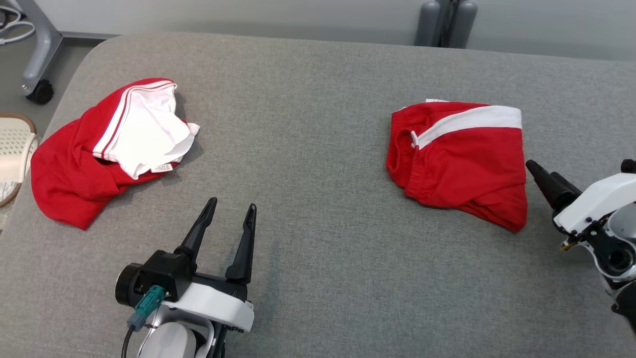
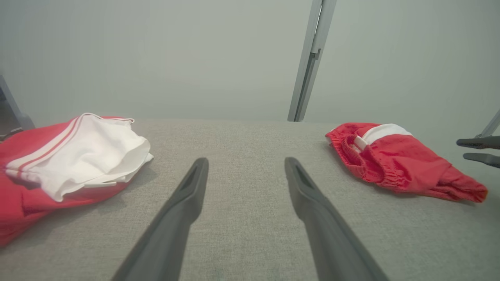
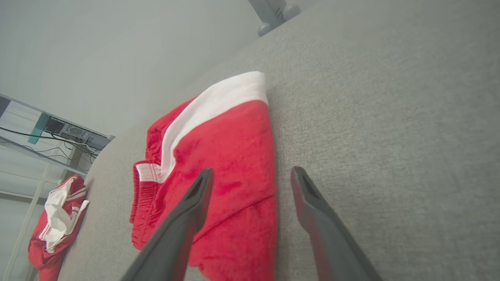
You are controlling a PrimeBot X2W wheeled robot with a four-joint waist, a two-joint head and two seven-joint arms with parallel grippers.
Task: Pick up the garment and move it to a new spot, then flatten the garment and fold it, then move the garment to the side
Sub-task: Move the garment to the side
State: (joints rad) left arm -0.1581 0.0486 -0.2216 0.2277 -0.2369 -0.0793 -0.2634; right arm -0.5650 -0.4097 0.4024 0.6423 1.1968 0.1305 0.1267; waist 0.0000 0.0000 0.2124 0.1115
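Left end effector (image 1: 232,203): two long tapered fingers (image 1: 196,231), matte black, with a shallow recessed slot inside each tip. Blocky black base and a round black cap (image 1: 124,291) on one side. Teal connector (image 1: 150,300) plugged into the base, dark cable (image 1: 124,345) below it. Glossy white wrist shell (image 1: 218,306).

Right end effector (image 1: 534,168): same black tapered fingers, white cover (image 1: 601,199), grey-black joint with a round socket (image 1: 618,258), and a small brass-coloured bit (image 1: 566,245) under the cover.

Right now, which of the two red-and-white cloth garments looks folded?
The red shorts with a white stripe by the right gripper; the other red garment lies crumpled.
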